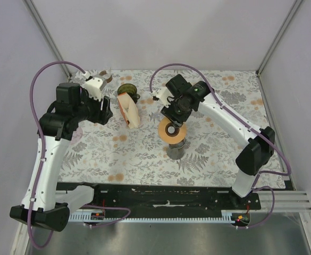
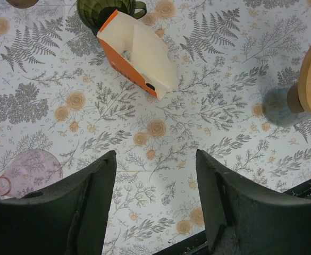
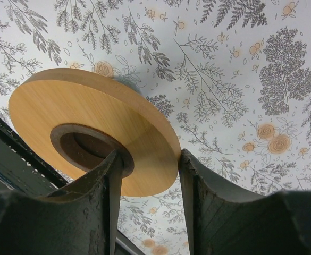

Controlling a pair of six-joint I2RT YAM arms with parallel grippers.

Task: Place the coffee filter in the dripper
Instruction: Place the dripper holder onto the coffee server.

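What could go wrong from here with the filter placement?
1. The right gripper straddles the rim of the wooden dripper ring; a nudge may tip its narrow grey stand.
2. The filter box lies beside the green cup; the open left gripper may shove it or pinch several filters.

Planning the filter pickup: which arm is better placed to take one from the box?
Left: the left hand is open, empty, facing the box; the right hand grips the ring.
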